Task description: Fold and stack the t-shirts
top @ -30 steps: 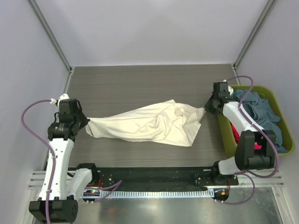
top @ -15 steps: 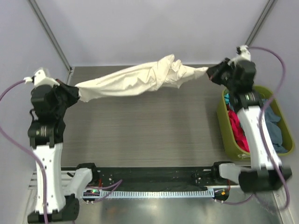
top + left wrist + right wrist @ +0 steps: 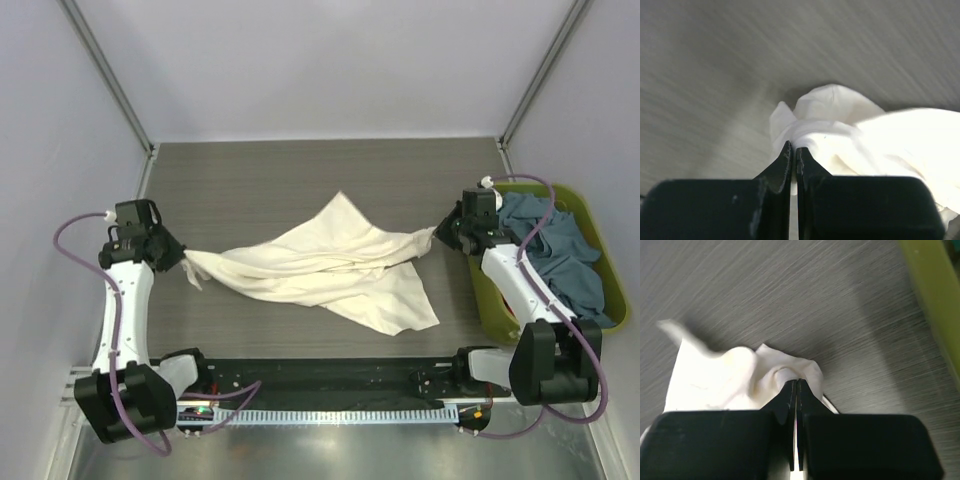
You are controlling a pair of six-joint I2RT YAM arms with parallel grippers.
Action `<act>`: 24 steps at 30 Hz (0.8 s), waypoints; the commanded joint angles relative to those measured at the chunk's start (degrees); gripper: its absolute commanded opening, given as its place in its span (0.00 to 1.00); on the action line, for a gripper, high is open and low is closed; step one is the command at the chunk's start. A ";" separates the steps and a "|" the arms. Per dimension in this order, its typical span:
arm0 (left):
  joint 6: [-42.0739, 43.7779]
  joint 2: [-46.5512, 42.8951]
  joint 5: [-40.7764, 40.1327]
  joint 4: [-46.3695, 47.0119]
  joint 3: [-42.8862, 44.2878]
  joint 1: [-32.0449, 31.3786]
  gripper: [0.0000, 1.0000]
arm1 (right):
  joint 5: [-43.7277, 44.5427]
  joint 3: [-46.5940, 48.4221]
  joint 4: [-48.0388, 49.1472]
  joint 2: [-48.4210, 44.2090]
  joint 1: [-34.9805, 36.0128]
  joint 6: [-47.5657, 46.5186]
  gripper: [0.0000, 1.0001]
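Grip, L: my left gripper [image 3: 178, 257] is fully closed, pinching one end of the cream t-shirt [image 3: 330, 265].
Grip, R: my right gripper [image 3: 442, 234] is fully closed, pinching the opp. end of the same tee.
Tee posn: betw. my two hands, crumpled, lying across the table [image 3: 300, 180]; one flap trails toward my bases.
Basket: olive basket [image 3: 592, 214] just outboard of my R hand, w/ a grey-blue tee [image 3: 555, 245] inside.
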 commanded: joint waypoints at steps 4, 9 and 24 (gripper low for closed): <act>0.43 -8.05 2.51 1.57 1.30 1.75 0.00 | 0.77 5.27 0.95 -7.00 -0.20 -0.28 0.01; 0.43 -8.66 3.66 2.28 0.16 1.66 0.00 | 0.85 4.31 0.33 -8.31 -0.11 0.16 0.01; 0.08 -12.62 9.54 4.56 -6.96 1.13 0.01 | 16.85 6.83 -3.70 -3.78 21.23 -1.07 0.95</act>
